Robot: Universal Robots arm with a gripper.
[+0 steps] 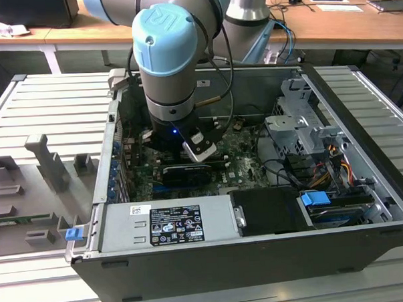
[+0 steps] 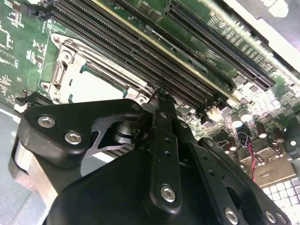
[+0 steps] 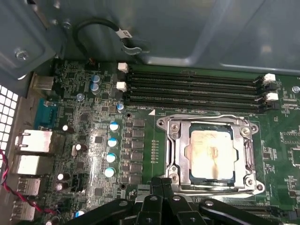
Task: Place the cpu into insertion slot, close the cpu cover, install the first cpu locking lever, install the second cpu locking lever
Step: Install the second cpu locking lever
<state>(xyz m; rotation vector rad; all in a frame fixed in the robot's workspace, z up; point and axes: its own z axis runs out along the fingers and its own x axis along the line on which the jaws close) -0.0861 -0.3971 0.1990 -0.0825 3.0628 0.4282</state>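
The arm reaches down into the open computer case (image 1: 364, 204), which lies on its side on a slatted metal table (image 1: 45, 104). In the exterior view the wrist hangs over the motherboard (image 1: 242, 164) near the case's middle, and the gripper's black body shows beneath it, only the fingertips out of sight.

In the first wrist view, the cpu (image 3: 212, 154) sits in its socket, its pale metal top showing through the square opening of the cpu cover (image 3: 212, 125), which lies flat over it. A thin wire lever (image 3: 206, 117) runs along the socket edge nearest the memory slots (image 3: 192, 89). Whether either lever is latched cannot be told. The gripper (image 3: 161, 185) has its black fingers pressed together, holding nothing, their tips just at the socket frame's near edge.

The second wrist view sees the same socket from a low angle: the cpu (image 2: 89, 86) and cover frame (image 2: 70, 56) show beyond the gripper's linkage (image 2: 161, 154), with the fingertip (image 2: 161, 96) close to the socket's corner beside the memory slots (image 2: 140, 51).
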